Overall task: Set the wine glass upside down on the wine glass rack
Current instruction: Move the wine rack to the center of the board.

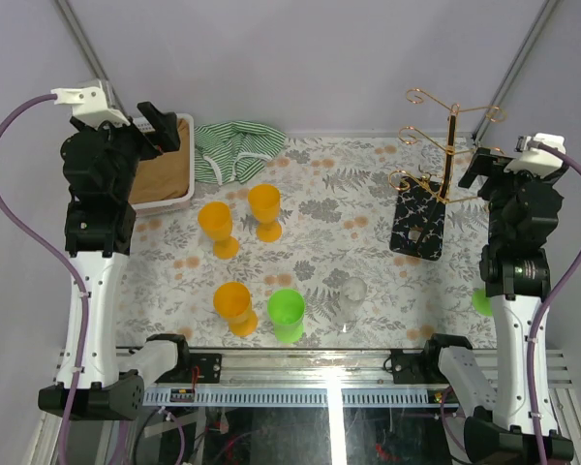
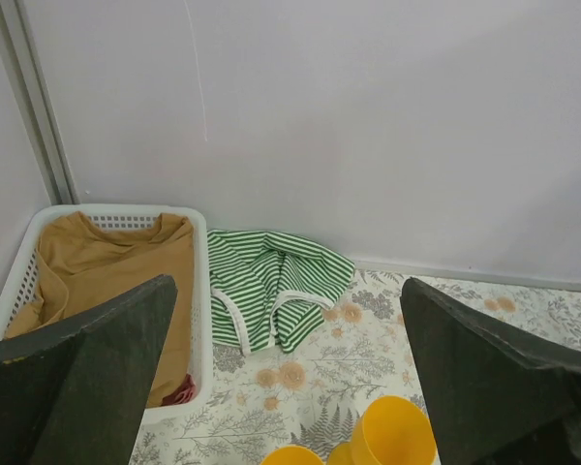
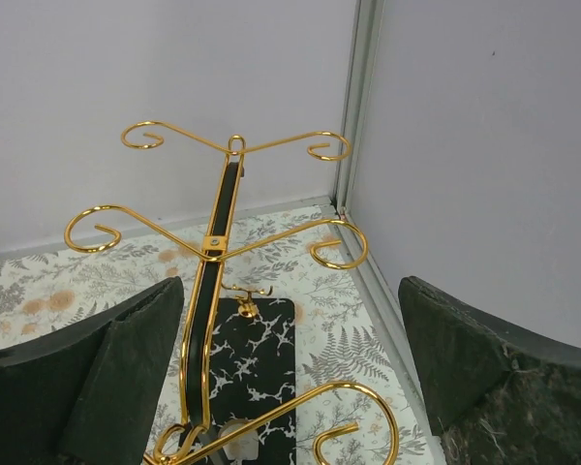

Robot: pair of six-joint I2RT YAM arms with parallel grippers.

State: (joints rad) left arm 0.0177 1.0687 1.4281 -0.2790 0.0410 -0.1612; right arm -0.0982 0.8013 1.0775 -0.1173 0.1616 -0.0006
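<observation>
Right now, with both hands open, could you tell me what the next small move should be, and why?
Probably lower the right hand toward the clear wine glass. It stands upright near the front edge, beside the green cup, with nothing gripping it. It is nearer the right arm, on the same side as the wine glass rack, whose hooks look empty.

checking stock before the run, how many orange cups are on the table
3 orange cups: one mid-table, another just right of it, a third toward the near edge, left of the green cup. None looks hidden.
</observation>
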